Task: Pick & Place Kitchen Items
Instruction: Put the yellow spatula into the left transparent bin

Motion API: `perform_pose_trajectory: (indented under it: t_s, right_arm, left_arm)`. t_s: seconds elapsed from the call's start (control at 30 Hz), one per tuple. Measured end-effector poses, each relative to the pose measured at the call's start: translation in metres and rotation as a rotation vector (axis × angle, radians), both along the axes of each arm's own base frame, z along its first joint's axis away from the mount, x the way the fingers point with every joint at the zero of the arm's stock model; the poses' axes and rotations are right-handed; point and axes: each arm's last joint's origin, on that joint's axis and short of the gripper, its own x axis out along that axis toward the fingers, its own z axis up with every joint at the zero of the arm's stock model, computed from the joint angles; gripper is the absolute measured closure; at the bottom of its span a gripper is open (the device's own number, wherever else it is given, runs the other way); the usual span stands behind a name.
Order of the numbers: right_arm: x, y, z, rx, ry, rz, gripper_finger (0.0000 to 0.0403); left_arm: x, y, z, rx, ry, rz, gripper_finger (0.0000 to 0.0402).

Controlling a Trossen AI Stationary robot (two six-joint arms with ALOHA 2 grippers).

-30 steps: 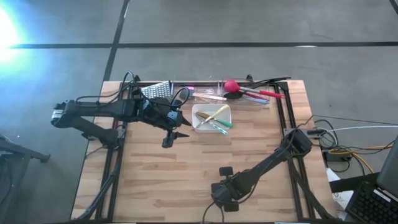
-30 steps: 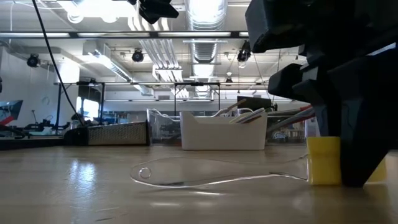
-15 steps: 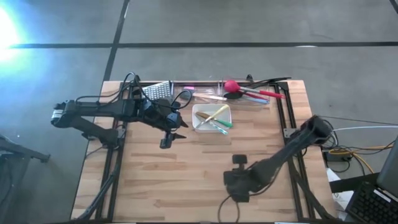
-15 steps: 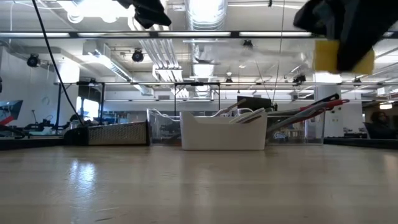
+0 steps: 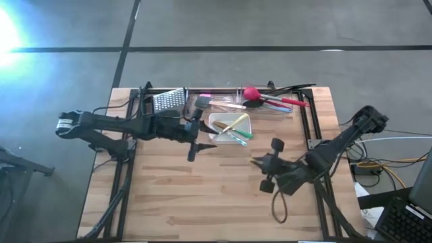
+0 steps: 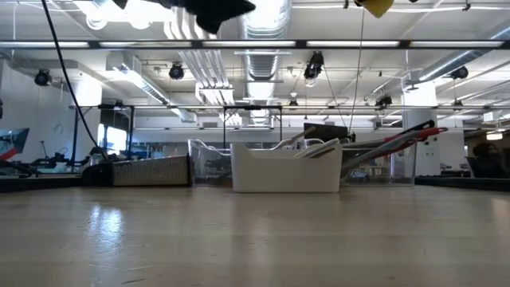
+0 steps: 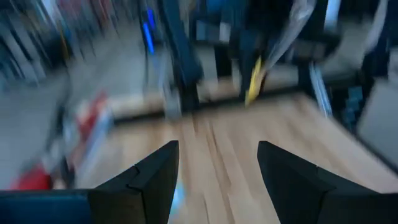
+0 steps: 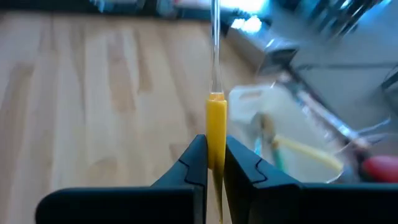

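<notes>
My right gripper (image 5: 260, 163) is high above the table's middle right, shut on a utensil with a yellow end (image 8: 216, 124) and a clear handle (image 8: 215, 50). The yellow end also shows at the top of the low view (image 6: 374, 6). My left gripper (image 5: 194, 147) is open and empty, in the air just left of the white tray (image 5: 219, 138); its fingers stand apart in the left wrist view (image 7: 217, 177). The tray holds yellow, green and wooden utensils (image 5: 233, 128). Red, pink and black utensils (image 5: 270, 100) lie in the clear bin at the far edge. My right gripper pinches the utensil's yellow end (image 8: 216, 140) between its two fingers. The clear handle slants upward from the grip, across the fingers. The utensil is lifted clear of the table.
A steel grater (image 5: 170, 100) lies at the far left, next to the clear bin (image 5: 233, 90). The white tray (image 6: 283, 171) stands on the table in front of the bin. Bare wooden table (image 5: 202, 196) stretches across the near half.
My right gripper has lifted the yellow-ended clear utensil off the table near the front edge and carried it up, toward the far and right edges. The utensil, which lay flat, is now clear of the table. My left gripper has shifted a little right, toward the white tray.
</notes>
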Motion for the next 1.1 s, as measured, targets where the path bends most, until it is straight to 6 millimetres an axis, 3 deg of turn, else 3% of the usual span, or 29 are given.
perform_pose_trajectory:
  t_s: [0.17,0.3,0.43,0.67,0.93,1.03,1.1]
  right_arm:
    - [-0.008,-0.015,0.004,-0.007,-0.177,-0.024,0.0385]
    - [-0.003,-0.021,0.008,-0.041,-0.33,0.012,0.0385]
    - [0.004,-0.029,0.01,-0.104,-0.414,0.047,0.0385]
    - [0.014,-0.048,0.01,-0.101,-0.43,0.05,0.0385]
    - [0.016,-0.05,0.014,-0.097,-0.437,0.078,0.0385]
    - [0.016,-0.05,0.014,-0.098,-0.433,0.078,0.0385]
    - [0.016,-0.05,0.013,-0.097,-0.429,0.079,0.0385]
  left_arm:
    - [-0.001,0.0,0.006,0.033,-0.345,-0.008,0.0177]
    - [0.001,0.001,0.009,0.041,-0.499,-0.004,0.0177]
    - [0.01,0.001,0.014,0.051,-0.542,-0.012,0.0177]
    - [0.039,-0.003,0.037,0.048,-0.591,-0.178,0.0177]
    - [0.07,-0.004,0.056,0.058,-0.636,-0.213,0.018]
    - [0.077,-0.003,0.06,0.06,-0.642,-0.212,0.0205]
    - [0.08,-0.003,0.06,0.062,-0.627,-0.212,0.0242]
